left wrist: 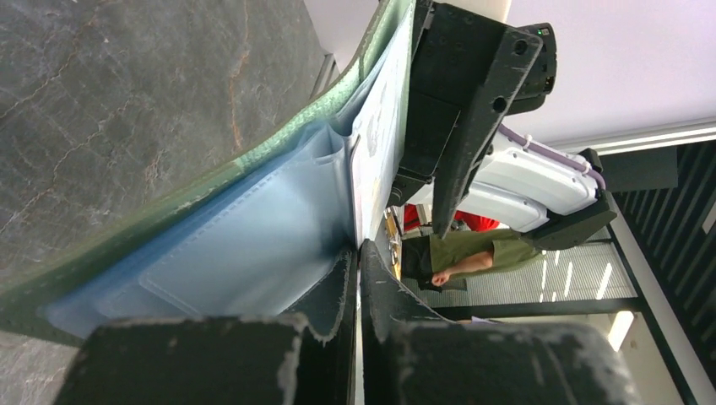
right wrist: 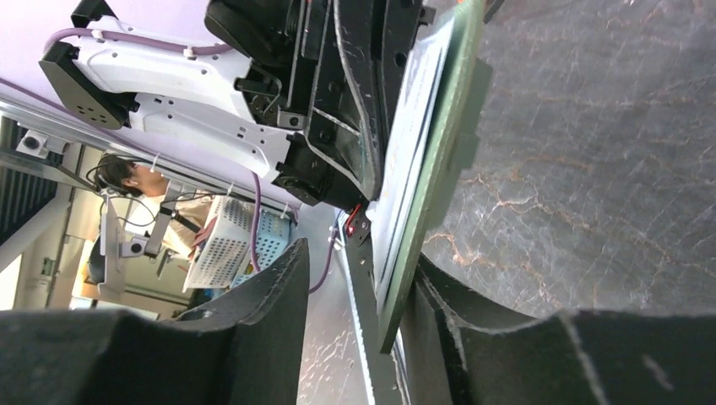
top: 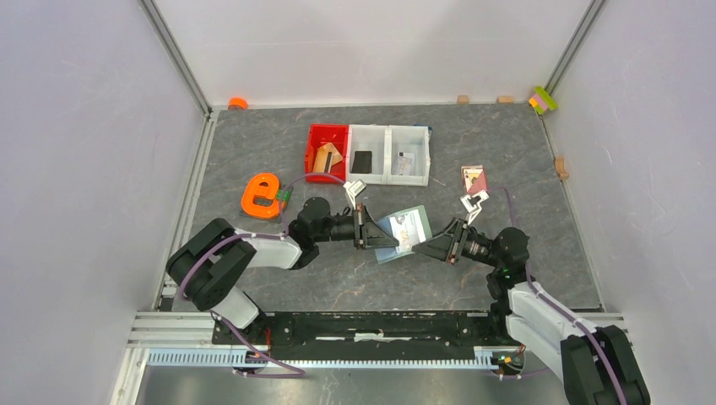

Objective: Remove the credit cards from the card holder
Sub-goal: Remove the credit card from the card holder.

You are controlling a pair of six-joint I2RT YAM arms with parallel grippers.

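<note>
Card holder (top: 404, 232) was held open, up off the table (top: 253, 143) going by the top view, in front of the red bin (top: 328, 133) and to its right, toward the arm bases. Its long axis ran roughly left-right, from one gripper to the other. The pale inner face pointed up at the top camera and the sage-green back faced the table. Left gripper (top: 369, 232) reached in at the holder's left end, the end nearer the red bin. Its fingers were closed tight, pinching the printed blue-white panel (left wrist: 380, 126) beside the blue pockets (left wrist: 253, 245); couldn't tell if the pinch took a card alone or the pocket with it. Right gripper (top: 425, 245) was at the far end, fingers parted, with the holder's green rim sitting between them, close to one finger and clear of the other, so not clamped. Tan card (top: 325, 158) lay in the red bin. Dark grey card (top: 362, 160) lay in the white bin (top: 365, 131) touching the red bin's right side, and a pale card (top: 404, 164) lay in the next white bin (top: 410, 131). Pink square item (top: 474, 179) lay right of the red bin, past the white bins; orange object (top: 260, 196) lay left-front of the red bin
</note>
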